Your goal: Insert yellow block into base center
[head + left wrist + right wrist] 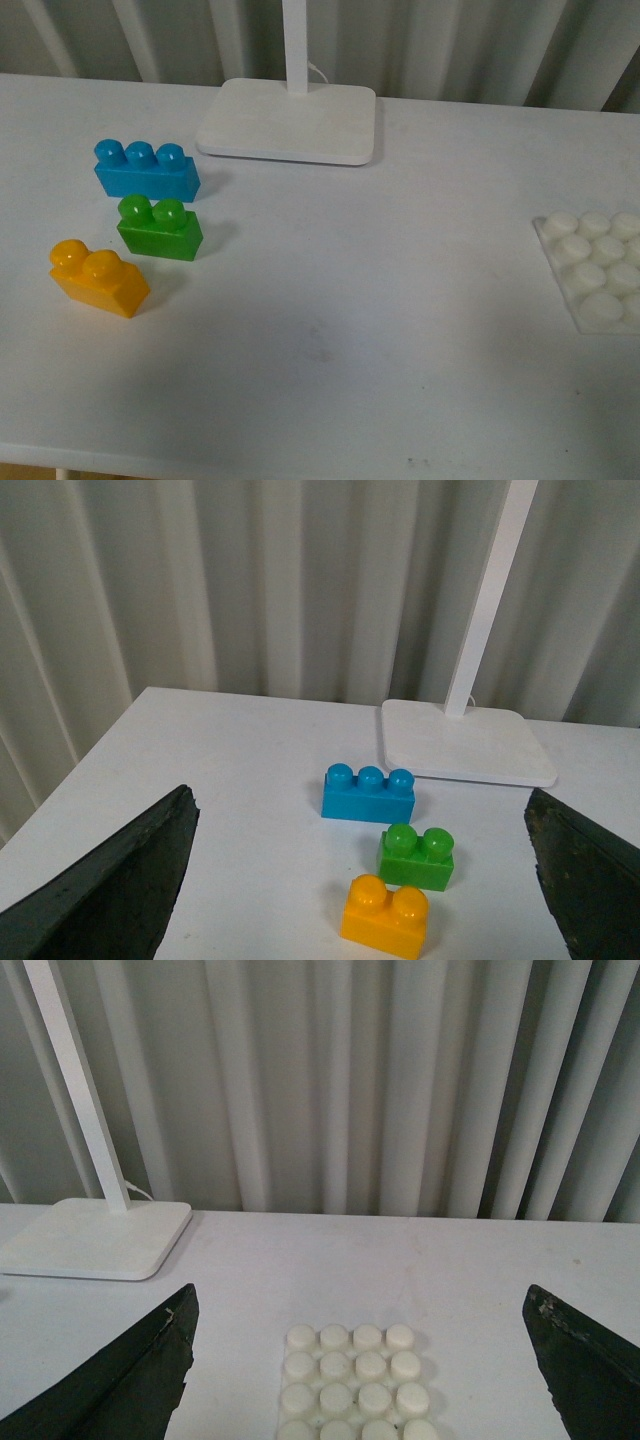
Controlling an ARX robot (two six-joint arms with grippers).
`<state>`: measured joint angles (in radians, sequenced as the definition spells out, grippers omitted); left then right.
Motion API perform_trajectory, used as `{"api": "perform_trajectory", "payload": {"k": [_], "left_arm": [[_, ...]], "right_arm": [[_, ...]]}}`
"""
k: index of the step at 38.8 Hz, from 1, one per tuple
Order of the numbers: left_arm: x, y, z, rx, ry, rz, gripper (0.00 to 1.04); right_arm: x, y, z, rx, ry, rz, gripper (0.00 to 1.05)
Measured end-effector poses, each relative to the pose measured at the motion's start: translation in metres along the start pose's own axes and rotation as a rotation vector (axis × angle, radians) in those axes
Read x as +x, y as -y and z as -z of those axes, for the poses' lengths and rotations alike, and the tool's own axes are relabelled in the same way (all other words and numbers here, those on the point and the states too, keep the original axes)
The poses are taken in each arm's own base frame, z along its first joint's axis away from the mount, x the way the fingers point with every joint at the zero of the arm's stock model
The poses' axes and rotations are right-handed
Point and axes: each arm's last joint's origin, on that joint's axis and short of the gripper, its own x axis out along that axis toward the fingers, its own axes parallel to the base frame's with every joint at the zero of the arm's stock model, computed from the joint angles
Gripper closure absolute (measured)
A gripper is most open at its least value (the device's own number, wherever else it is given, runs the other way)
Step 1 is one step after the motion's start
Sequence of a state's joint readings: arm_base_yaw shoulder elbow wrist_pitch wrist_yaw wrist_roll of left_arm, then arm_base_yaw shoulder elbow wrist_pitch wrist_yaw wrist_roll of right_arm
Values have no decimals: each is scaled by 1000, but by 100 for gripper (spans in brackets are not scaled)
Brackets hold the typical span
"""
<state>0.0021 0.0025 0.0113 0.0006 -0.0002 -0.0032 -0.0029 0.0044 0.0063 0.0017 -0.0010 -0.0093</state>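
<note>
The yellow block (98, 277) lies at the table's left front, with two studs up. It also shows in the left wrist view (386, 916), low between the open fingers (110, 885) of my left gripper (365, 880), which hangs above and short of it, empty. The white studded base (598, 269) lies flat at the right edge, partly cut off. In the right wrist view the base (350, 1380) sits between the wide-open fingers (120, 1375) of my right gripper (365, 1365), which is empty. Neither arm shows in the front view.
A green two-stud brick (158, 228) and a blue three-stud brick (146, 170) lie just behind the yellow block. A white lamp foot (288, 120) with a pole stands at the back centre. A pleated curtain hangs behind the table.
</note>
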Motion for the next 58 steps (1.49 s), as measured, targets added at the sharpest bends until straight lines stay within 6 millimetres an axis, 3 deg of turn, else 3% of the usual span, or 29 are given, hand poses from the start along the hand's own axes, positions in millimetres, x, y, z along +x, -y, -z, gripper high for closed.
{"api": "perform_trajectory", "payload": {"k": [29,31,34,40,44,51,58], "left_arm": [[0,0,0,0,0,0,6],[0,0,0,0,0,0,6],[0,0,0,0,0,0,6],[0,0,0,0,0,0,6],[0,0,0,0,0,0,6],[0,0,0,0,0,0,6],[0,0,0,0,0,0,6]], "right_arm": [[0,0,0,0,-4,0,9],[2,0,0,46,-192,-6,9],[17,3,-3,81,-340,-28,9],[65,24,-17,63,-326,-28,9],[97,38,-14,53,-345,-25,9],[149,54,30,101,-526,-60,9],[172,53,67,119,-646,-83,9]]}}
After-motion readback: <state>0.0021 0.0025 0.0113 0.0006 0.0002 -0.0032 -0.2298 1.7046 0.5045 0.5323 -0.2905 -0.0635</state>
